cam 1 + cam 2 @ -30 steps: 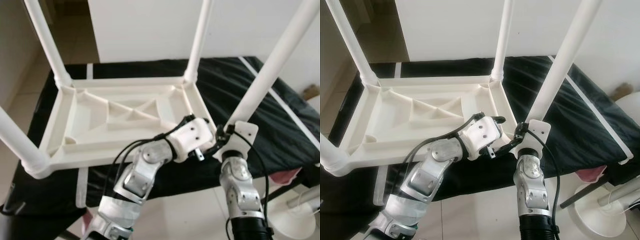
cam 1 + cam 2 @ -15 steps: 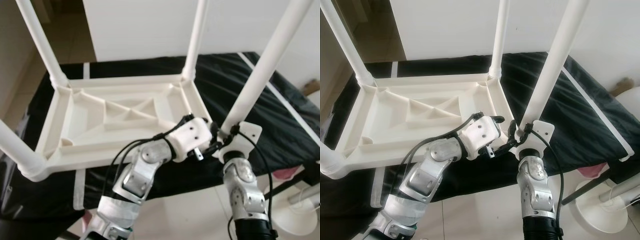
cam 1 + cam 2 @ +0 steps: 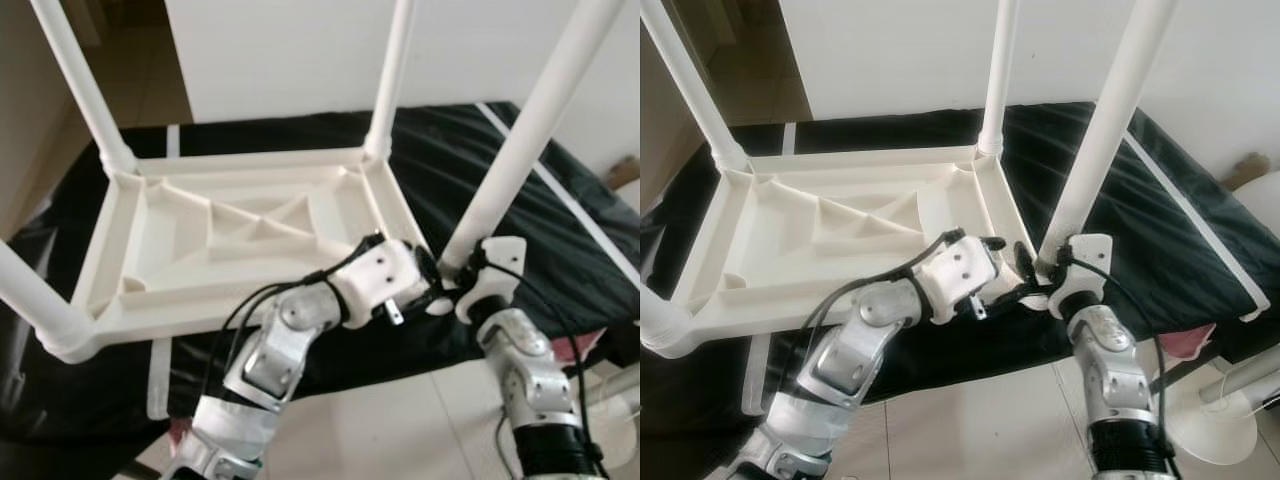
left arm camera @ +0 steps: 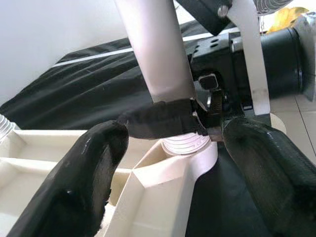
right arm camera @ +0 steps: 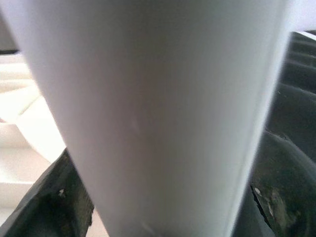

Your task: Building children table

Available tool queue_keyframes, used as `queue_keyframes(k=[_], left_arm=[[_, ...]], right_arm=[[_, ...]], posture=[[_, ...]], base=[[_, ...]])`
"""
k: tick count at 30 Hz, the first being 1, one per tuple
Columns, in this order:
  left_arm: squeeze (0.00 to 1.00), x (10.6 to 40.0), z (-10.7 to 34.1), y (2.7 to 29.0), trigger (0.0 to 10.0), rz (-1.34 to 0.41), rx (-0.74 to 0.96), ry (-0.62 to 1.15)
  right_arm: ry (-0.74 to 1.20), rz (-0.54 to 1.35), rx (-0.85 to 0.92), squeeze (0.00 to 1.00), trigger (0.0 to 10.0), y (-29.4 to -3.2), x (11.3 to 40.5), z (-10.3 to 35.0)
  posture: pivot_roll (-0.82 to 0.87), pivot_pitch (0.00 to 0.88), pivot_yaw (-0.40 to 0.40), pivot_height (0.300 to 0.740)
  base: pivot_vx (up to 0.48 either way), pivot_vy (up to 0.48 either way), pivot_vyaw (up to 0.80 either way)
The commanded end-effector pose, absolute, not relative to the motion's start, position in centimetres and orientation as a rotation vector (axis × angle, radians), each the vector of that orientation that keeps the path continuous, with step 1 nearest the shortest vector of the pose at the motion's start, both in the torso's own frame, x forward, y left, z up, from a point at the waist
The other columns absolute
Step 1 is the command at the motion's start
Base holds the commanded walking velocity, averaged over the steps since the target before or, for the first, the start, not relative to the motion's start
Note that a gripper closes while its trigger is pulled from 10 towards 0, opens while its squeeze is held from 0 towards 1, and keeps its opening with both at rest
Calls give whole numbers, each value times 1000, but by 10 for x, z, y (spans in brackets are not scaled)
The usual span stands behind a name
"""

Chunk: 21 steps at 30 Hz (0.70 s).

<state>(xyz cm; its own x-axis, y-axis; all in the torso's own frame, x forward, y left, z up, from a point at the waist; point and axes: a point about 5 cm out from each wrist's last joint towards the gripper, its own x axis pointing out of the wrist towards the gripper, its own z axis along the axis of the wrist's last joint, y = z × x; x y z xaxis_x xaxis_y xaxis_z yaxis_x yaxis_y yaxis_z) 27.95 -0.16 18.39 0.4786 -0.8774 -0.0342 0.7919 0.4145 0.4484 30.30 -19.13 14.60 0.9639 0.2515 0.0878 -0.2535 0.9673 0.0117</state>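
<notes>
Tabletop (image 3: pixel 230 250) lies upside down on the black-covered bed (image 3: pixel 560 240), three legs seated at the far and left corners, fourth leg (image 3: pixel 520 160) standing at the near right corner. Biggest risk: that leg looks not fully home, since ribs at its socket (image 4: pixel 185 143) show below the tube in the left wrist view; a sideways push could cock it or pop it out. Second risk: the soft bed gives, so pressing down could tip the whole top. Right gripper (image 4: pixel 163 118) is open around the leg's base, fingers spread on either side of the tube; if they slip, the tube just spins or slides. Left gripper (image 4: pixel 168 163) hangs spread wide, straddling the corner without touching it, so nothing braces the frame. Hard to see: the joint itself is masked by both wrists from the head views, the leg tops are cut off, and the right wrist view is mostly blurred tube.
</notes>
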Motion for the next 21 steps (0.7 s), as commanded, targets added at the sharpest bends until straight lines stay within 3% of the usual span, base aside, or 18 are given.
queue_keyframes(k=[1, 19, 20, 21], left_arm=[[0, 282, 177, 0, 10000, -991, 435, -213], [0, 280, 156, 8, 10000, -984, 469, -144], [0, 280, 157, 8, 10000, -983, 470, -147], [0, 280, 158, 8, 10000, -982, 470, -149]], right_arm=[[-78, 297, 5, 0, 10000, -193, 304, 144], [-33, 588, -76, 0, 10000, -203, 311, 150], [-25, 595, -80, 0, 9216, -204, 311, 149], [-20, 599, -82, 0, 9216, -204, 311, 149]], posture=[[-17, 58, -44, 740], [-7, 55, -43, 740], [-5, 55, -45, 740], [-5, 55, -45, 740]], base=[[0, 0, 0], [0, 0, 0], [0, 0, 0], [0, 0, 0]])
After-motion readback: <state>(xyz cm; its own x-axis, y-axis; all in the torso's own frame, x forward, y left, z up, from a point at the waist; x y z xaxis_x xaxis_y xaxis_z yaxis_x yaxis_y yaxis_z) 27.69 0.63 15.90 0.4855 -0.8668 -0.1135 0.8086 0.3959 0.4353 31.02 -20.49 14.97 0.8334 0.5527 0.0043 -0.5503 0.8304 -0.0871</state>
